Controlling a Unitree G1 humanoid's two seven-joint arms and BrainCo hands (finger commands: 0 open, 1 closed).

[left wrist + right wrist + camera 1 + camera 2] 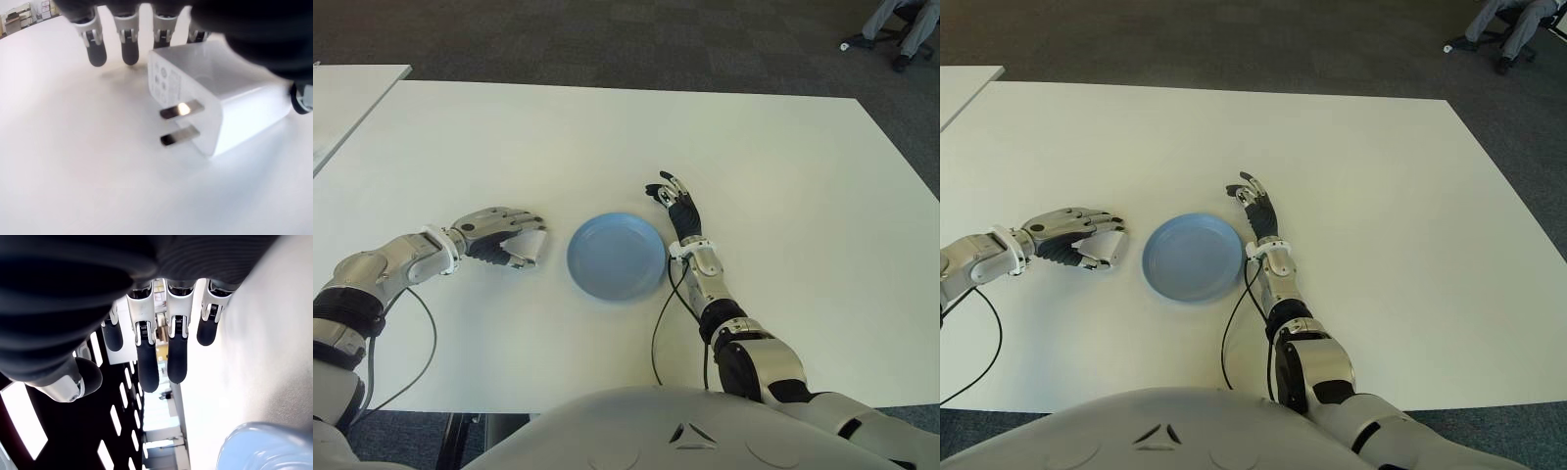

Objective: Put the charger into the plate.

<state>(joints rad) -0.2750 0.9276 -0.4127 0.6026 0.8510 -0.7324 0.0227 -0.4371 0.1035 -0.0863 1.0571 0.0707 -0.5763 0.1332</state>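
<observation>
Fingers [128,46] of the left hand [499,235] are open over the white charger [215,107] lying on the bench [783,176], grasp step unfinished. Next: pinch, lift, carry right to the blue plate [617,257]. Beyond it, right hand [677,208] shows open, idle.

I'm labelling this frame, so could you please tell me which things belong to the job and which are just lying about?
Belong to the job:
- charger, under the left robot hand
- plate

Just about:
- right robot hand, idle and open to the right of the plate
- table
- seated person, far corner
</observation>
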